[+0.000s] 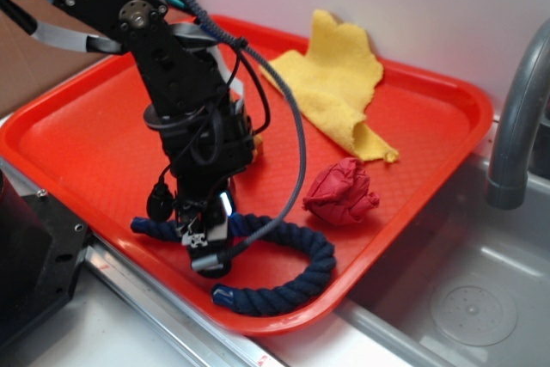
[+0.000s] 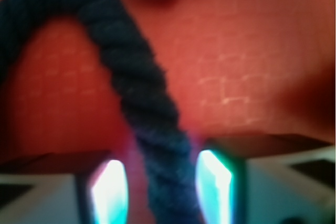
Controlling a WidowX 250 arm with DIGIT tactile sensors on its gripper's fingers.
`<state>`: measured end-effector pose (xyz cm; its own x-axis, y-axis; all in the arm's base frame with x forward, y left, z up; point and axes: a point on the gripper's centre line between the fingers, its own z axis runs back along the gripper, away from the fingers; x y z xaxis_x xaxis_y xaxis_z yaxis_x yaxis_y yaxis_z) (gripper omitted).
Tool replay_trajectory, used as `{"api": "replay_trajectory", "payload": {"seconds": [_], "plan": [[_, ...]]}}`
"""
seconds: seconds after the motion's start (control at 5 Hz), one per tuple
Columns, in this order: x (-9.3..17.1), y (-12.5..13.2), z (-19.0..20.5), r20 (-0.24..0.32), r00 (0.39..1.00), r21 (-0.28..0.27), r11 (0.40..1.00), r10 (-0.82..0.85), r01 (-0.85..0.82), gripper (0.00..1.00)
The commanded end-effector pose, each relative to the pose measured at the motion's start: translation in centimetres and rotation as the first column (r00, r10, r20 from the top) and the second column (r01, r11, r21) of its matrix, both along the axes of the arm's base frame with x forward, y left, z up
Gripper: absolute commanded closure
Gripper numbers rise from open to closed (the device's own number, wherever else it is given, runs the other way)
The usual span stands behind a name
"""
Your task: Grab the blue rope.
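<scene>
Reaching straight down, the end effector (image 1: pixel 206 234) sits on the blue rope (image 1: pixel 296 285), which lies curled along the near edge of the red tray (image 1: pixel 77 139). The exterior view shows the rope's whole curve, a capped end by the tray rim, a crumpled red cloth (image 1: pixel 342 192) just beside it, a yellow towel (image 1: pixel 339 83) farther back, and a metal sink (image 1: pixel 455 298) with a faucet (image 1: pixel 520 126). The wrist view alone shows the fingers (image 2: pixel 215 187) flanking the rope (image 2: pixel 131 82) on both sides, seemingly clasped against it, though blur hides firm contact.
</scene>
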<state>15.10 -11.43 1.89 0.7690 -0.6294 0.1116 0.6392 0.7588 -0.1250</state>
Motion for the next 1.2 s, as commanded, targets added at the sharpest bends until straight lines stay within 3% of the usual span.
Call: {"api": "replay_trajectory", "payload": {"seconds": [0.0,0.2,0.4,0.6,0.8,1.0], "plan": [[-0.3,0.6,-0.8,-0.021,1.0,0.034,0.999,0.017,-0.016,1.0],[0.3,1.5,2.7,0.03,0.995,0.076,0.992,0.096,-0.098,1.0],[1.1,4.0,7.7,0.097,0.96,0.027,0.963,0.263,-0.267,1.0],[0.8,8.6,12.5,0.161,0.868,-0.123,0.882,0.47,-0.455,1.0],[-0.4,12.2,17.3,0.166,0.718,-0.175,0.737,0.675,-0.652,1.0],[0.3,12.6,22.3,0.143,0.676,-0.17,0.691,0.723,-0.703,1.0]]}}
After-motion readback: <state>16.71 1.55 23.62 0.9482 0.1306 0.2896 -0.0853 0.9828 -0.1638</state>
